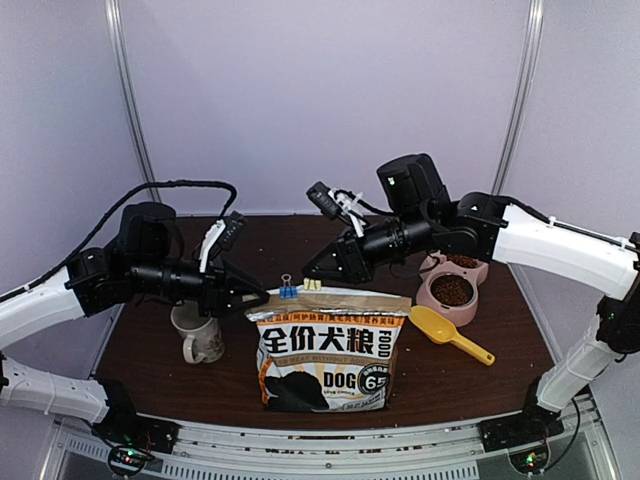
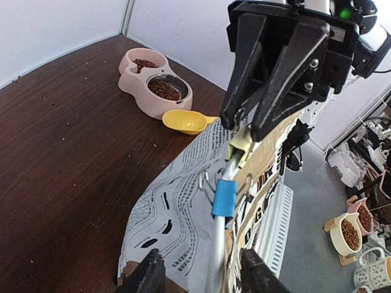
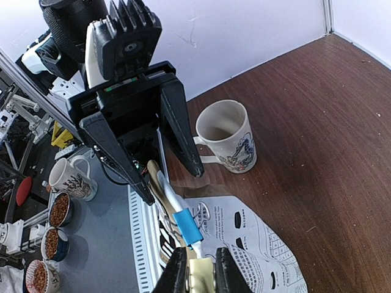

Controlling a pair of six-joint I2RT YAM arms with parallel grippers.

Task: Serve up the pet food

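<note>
Dog-food bag (image 1: 330, 350) top: right gripper (image 3: 200, 271) clamped on cream clip (image 2: 239, 146), left gripper (image 2: 203, 276) apart.

The table (image 1: 480, 375) has a dark brown wooden top. A mostly white dog food bag (image 1: 330, 355) stands upright at the middle, near the front edge. Near its left side stands a white mug (image 1: 200, 338) with a printed picture, also upright. At the right, further back, sits a pink double pet bowl (image 1: 437, 305). A yellow plastic scoop (image 1: 440, 326) lies just beside this bowl, its handle pointing to the front right. Small pale crumbs (image 2: 66, 124) are scattered on the wood.
</note>
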